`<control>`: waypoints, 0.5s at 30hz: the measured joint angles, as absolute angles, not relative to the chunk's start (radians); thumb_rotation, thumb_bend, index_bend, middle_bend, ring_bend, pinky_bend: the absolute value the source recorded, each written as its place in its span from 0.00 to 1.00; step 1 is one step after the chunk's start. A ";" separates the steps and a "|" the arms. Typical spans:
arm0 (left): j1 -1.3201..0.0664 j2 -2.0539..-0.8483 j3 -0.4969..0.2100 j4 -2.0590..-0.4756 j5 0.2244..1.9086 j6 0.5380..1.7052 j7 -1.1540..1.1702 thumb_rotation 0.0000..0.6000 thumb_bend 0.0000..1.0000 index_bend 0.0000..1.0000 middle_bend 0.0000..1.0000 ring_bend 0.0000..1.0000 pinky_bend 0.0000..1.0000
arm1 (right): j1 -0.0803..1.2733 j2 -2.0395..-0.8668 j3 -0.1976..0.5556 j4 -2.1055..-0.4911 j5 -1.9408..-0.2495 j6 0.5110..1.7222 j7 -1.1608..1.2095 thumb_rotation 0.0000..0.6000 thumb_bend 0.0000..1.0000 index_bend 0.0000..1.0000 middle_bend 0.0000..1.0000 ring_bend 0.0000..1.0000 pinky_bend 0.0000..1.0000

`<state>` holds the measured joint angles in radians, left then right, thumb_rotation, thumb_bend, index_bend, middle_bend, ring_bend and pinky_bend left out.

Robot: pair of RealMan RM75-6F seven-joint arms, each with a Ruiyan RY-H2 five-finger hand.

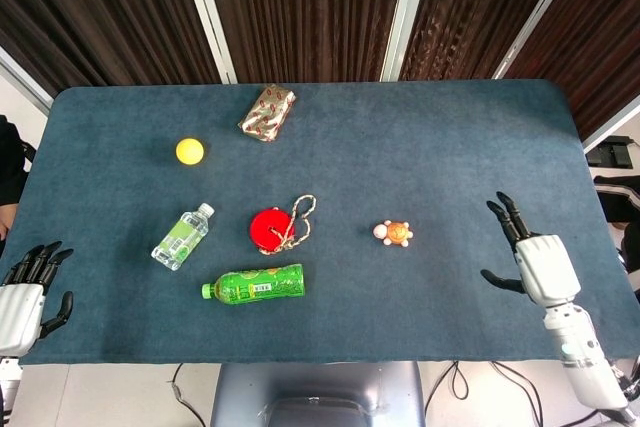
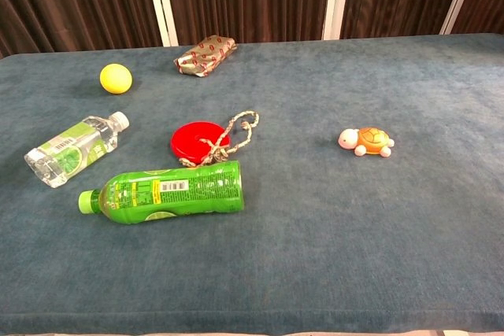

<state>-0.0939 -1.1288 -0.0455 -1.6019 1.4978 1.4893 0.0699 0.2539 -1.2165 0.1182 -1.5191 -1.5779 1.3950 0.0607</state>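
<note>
Hovering with spread, empty fingers: right hand (image 1: 532,262) nearest toy turtle (image 1: 394,233) (untouched), left hand (image 1: 22,297) likewise open.

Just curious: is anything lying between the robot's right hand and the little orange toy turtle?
No. In the head view, only bare blue cloth separates the right hand from the orange toy turtle.

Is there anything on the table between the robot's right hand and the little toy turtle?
No. Only bare blue cloth lies between the right hand and the toy turtle. The hand is open, its fingers spread, and holds nothing.
</note>
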 measured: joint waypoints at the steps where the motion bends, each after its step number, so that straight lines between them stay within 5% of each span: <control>1: -0.094 -1.128 -0.045 -1.603 1.497 1.489 0.070 1.00 0.49 0.18 0.10 0.09 0.23 | 0.275 -1.226 0.126 -1.516 -1.582 1.382 0.064 1.00 0.18 0.34 0.30 0.97 1.00; 6: -0.089 -1.124 -0.044 -1.607 1.491 1.490 0.067 1.00 0.49 0.20 0.10 0.10 0.23 | 0.354 -1.265 0.152 -1.501 -1.584 1.310 0.087 1.00 0.32 0.44 0.38 1.00 1.00; 15: -0.086 -1.117 -0.045 -1.607 1.490 1.494 0.045 1.00 0.49 0.21 0.10 0.10 0.23 | 0.461 -1.352 0.194 -1.457 -1.454 1.131 0.057 1.00 0.33 0.45 0.38 1.00 1.00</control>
